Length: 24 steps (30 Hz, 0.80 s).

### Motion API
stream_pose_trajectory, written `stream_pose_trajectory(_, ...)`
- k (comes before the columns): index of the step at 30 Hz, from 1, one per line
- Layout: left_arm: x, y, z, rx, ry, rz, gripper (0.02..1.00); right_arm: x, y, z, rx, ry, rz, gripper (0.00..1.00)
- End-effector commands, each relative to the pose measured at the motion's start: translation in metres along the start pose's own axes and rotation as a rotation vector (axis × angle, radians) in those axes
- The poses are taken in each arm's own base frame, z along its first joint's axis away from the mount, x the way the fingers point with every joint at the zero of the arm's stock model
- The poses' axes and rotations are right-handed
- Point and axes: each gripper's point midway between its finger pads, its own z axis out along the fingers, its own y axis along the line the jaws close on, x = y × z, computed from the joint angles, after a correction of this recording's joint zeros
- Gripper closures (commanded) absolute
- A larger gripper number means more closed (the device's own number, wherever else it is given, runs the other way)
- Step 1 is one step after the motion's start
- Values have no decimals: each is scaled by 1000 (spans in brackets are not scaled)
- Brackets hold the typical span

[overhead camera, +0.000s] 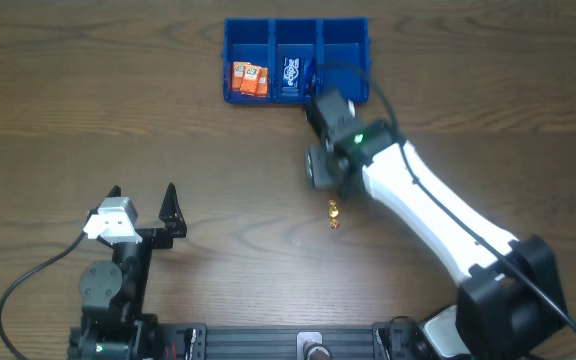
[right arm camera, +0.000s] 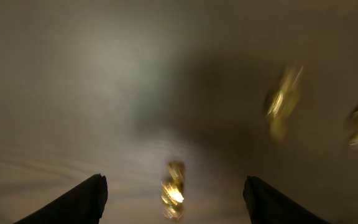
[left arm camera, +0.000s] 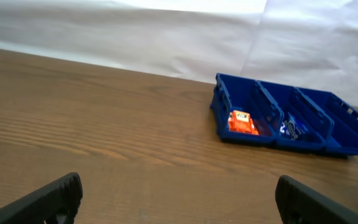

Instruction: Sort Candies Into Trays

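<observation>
Gold candy (right arm camera: 174, 190) on the wooden table (overhead camera: 118, 110), just near of the blue tray (overhead camera: 295, 22), out in the open. The right gripper (right arm camera: 174, 180) hangs right over it, fingers spread wide to either side, pinching nothing. Two more gold candies (right arm camera: 282, 99) lie close by. Far centre sits the tray, with orange candies (overhead camera: 250, 80) in its left compartment and a blue one (overhead camera: 293, 72) in the middle. Left gripper (overhead camera: 143, 190) at near left, spread open too, holding nothing. White sheeting (left arm camera: 166, 31) backs the table's far edge.
</observation>
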Motion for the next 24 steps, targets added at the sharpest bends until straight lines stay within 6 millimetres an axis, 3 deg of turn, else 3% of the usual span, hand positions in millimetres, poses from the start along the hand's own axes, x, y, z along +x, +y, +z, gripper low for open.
stream_pose_trajectory(1, 17, 5, 1, -19, 48, 15, 20, 52, -4, 45, -22, 119, 61, 266)
stream_pose_trajectory(5, 17, 5, 1, -19, 48, 15, 20, 65, -5, 59, -10, 159, 48, 268)
stream_pose_trajectory(8, 17, 5, 1, -19, 48, 15, 20, 70, 8, 67, -17, 172, 8, 277)
stream_pose_trajectory(12, 17, 5, 1, -19, 48, 15, 20, 69, 10, 72, -19, 168, 32, 334)
stream_pose_trajectory(20, 17, 5, 1, -19, 48, 15, 20, 68, 11, 72, -20, 164, 51, 671)
stream_pose_trajectory(24, 17, 5, 1, -19, 48, 15, 20, 67, 11, 72, -21, 162, 51, 787)
